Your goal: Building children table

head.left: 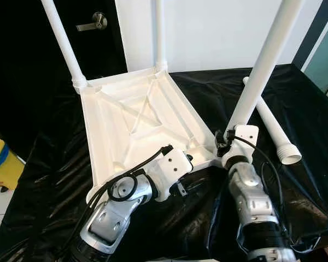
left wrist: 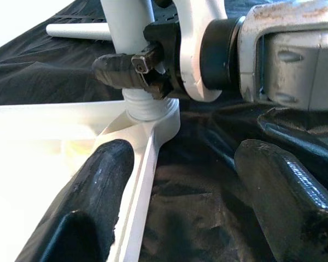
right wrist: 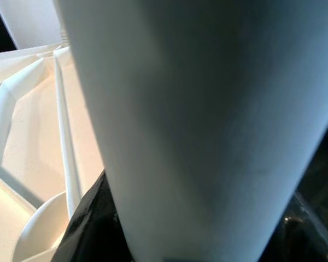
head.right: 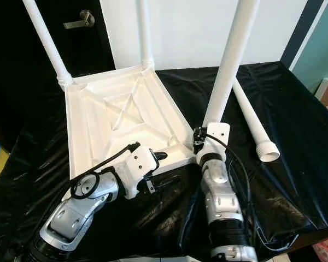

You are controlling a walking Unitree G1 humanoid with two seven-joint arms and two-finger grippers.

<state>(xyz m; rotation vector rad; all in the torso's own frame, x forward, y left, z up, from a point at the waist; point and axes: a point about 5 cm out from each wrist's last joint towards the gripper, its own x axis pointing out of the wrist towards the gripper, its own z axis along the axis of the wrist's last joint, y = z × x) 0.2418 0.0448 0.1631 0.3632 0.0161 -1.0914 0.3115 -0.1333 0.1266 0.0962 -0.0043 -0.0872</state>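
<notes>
Two silver arms fill the foreground, reaching onto a table draped in black plastic sheeting (head.left: 295, 109), where the white children's tabletop (head.left: 136, 117) lies upside down, ribbed underside up. Two legs stand in its far corner sockets: the far left leg (head.left: 63, 41) and the far middle leg (head.left: 160, 33). A third, the near right leg (head.left: 262, 71), rises from the near right corner socket (left wrist: 147, 112), and the right tool (head.left: 225, 141) is clamped around its base just above the threaded collar, the leg pressing close against that wrist's camera. A fourth loose leg (head.left: 270, 123) lies on the sheeting to the right, well apart from the tabletop, open threaded end toward the robot. The left tool (left wrist: 186, 191) sits at the near edge of the tabletop beside that same corner, its two black fingers spread, one held above the white rim and the other over the sheeting, gripping nothing. The step in hand looks like seating or twisting the third leg. The risk: the tall leg appears to lean, so if it is cross-threaded, turning could jam it; and without the left tool holding the light tabletop down, the whole piece may rotate or slide on the slick sheeting.
</notes>
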